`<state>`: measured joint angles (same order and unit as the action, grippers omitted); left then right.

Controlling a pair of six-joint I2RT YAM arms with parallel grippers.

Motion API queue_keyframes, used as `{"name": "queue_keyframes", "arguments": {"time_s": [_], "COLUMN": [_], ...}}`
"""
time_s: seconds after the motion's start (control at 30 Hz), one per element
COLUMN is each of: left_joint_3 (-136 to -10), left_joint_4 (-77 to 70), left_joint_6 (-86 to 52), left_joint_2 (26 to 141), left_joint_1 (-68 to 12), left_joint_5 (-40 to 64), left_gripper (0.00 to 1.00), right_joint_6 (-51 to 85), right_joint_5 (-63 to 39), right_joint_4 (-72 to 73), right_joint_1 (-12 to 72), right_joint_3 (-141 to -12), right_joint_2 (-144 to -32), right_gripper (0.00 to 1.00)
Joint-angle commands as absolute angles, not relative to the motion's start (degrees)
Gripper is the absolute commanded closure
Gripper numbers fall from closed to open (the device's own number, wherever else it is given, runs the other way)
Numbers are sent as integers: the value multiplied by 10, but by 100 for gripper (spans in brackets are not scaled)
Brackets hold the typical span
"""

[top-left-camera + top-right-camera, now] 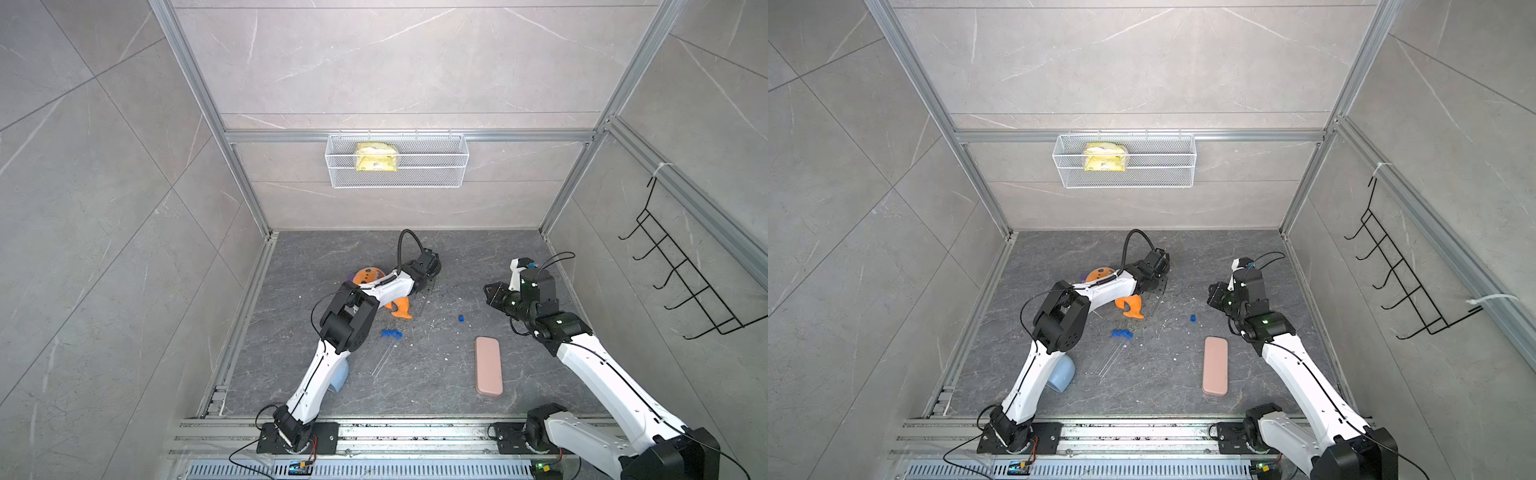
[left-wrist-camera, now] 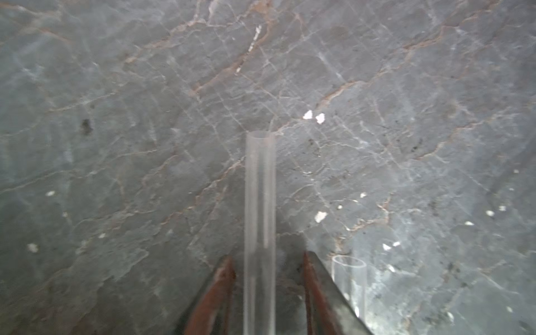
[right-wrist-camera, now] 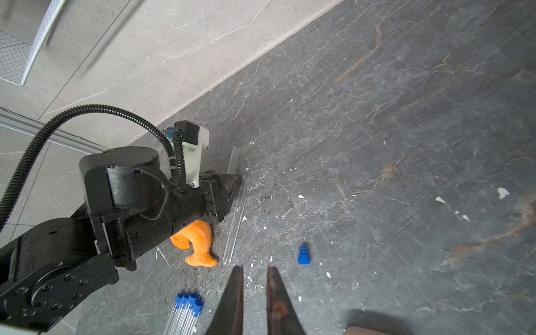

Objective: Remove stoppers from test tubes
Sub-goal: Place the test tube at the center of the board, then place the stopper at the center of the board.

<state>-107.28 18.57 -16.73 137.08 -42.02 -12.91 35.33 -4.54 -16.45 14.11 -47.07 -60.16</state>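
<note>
Now the left pincer point(image 2: 266, 254) is down at the dark grey marbled desk point(image 1: 457, 257). Its jaws are spread, and an unstoppered clear thin test tube point(image 2: 259, 188) lies loose between them, pinched by neither. The right pincer point(image 3: 255, 268) is pressed nearly together and empty. Well apart from the pink oblong case point(image 1: 489, 371), toward the left arm, lies a bundle of clear test tubes point(image 1: 380, 357) capped with tiny bright blue stoppers point(image 1: 391, 333). Their long axes run slantwise, with the capped ends farther from the robot. One loose blue stopper point(image 1: 461, 318) sits beyond the case. The left arm looks nearer the bundle.
</note>
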Motion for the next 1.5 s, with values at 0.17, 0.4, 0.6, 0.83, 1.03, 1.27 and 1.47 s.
{"name": "queue_keyframes", "arguments": {"time_s": [0.17,0.4,0.6,0.83,1.03,1.27,1.47], "left_joint_3": [-1037,-981,-874,-730,-608,-533,-517], "left_joint_4": [142,86,28,15,7,18,19], "left_joint_6": [-137,-92,-89,-109,-149,-173,-179], "left_joint_2": [1274,1183,1066,941,833,745,715], "left_joint_1": [-424,-439,-455,-479,-493,-505,-505], "left_joint_5": [-114,-108,-115,-156,-182,-204,-206], "left_gripper": [45,40,39,40,39,39,39], "right_joint_6": [359,365,374,381,389,406,413], "right_joint_5": [-50,-53,-41,-5,37,78,111], "right_joint_4": [-150,-120,-72,-31,-13,10,23], "right_joint_1": [139,139,140,144,159,177,192], "right_joint_3": [-463,-457,-453,-463,-483,-497,-505], "right_joint_2": [-615,-653,-725,-826,-898,-968,-1000], "right_gripper": [100,100,100,100,100,100,100]}}
